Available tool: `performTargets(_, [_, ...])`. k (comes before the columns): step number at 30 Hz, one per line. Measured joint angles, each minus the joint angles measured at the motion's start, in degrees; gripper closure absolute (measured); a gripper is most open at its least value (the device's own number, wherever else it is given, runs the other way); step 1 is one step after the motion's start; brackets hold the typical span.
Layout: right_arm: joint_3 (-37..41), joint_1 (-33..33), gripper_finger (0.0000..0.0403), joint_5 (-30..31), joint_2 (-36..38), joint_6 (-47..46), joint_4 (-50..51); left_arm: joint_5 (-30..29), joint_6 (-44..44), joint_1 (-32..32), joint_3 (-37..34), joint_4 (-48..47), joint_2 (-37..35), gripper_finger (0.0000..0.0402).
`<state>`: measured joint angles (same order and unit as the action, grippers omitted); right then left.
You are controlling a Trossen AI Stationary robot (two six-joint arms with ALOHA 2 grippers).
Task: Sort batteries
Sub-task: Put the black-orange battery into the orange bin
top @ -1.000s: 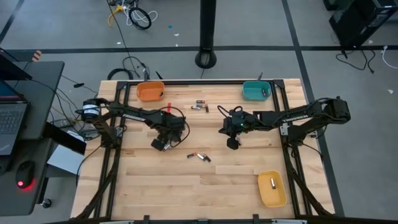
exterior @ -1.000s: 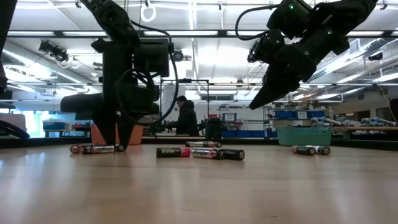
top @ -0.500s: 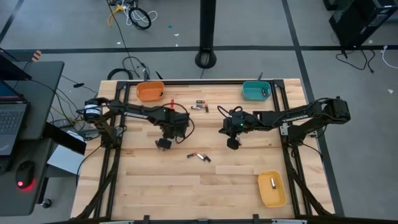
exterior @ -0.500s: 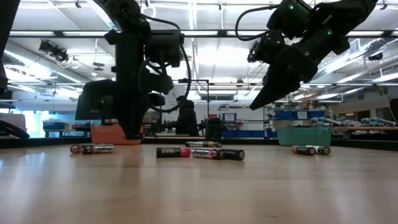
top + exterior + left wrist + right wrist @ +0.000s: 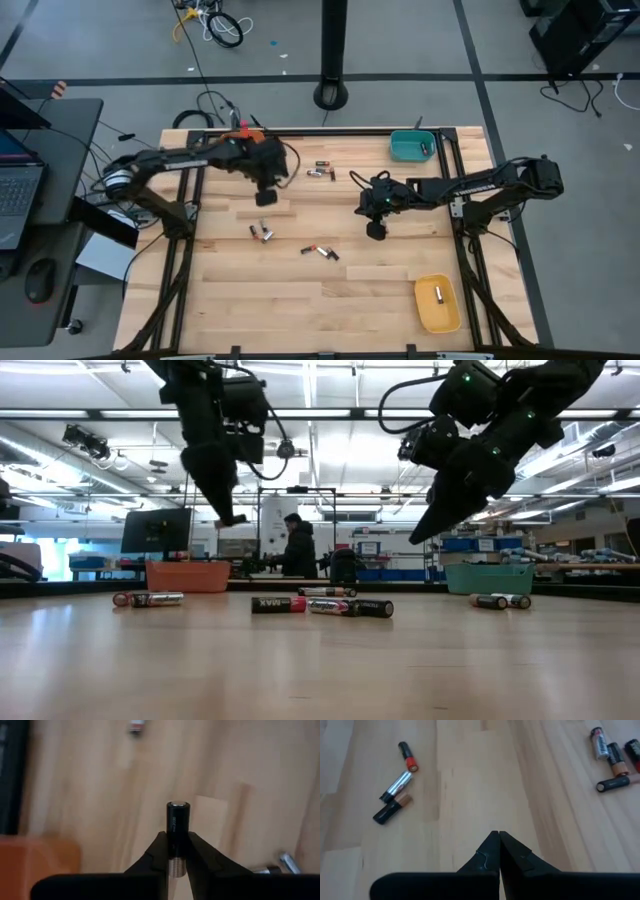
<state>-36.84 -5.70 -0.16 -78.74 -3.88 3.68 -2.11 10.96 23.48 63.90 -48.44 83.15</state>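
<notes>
Step in hand: carrying one picked battery (image 5: 178, 827) toward a bin; a judgement from how the left arm is posed.
Left gripper (image 5: 178, 851): clamped on the battery, a black cell with a silvery lower end, standing upright between the fingers; raised above the counter (image 5: 300, 300) near the orange bin (image 5: 187, 575).
Right gripper (image 5: 499, 842): fingers pressed together, empty, hovering over bare wood near the counter's middle, waiting.
Loose batteries: a group of three below the left gripper, a cluster (image 5: 320, 251) at mid-counter, another cluster (image 5: 320, 170) near the far edge.
Bins: teal bin (image 5: 412, 146) at the far right corner, yellow bin (image 5: 437, 303) at the near right with one cell inside.
Next move calls for: probably bringing the held cell squarely over the orange bin's opening, then parting the fingers; which bin suits this cell type I cannot tell.
Risk: releasing short of the rim would drop it back on the wood.
</notes>
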Motion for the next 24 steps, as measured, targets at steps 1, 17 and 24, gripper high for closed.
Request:
performTargets(1, [0.0,-0.3,0.0394,0.0,0.0,-0.1,-0.1,0.0,-1.2,1.4,0.0,-0.3,-0.9,0.0358])
performTargets(17, [0.0,-13.7,0.0394,0.0,0.0,3.6,-3.2,-0.4,-10.2,17.7,0.1,-0.8,-3.3,0.0358])
performTargets(24, [0.0,-17.5,0.0394,-5.2,0.0,-4.3,-4.9,0.2,-14.8,17.8,0.1,3.2,-3.4,0.0358])
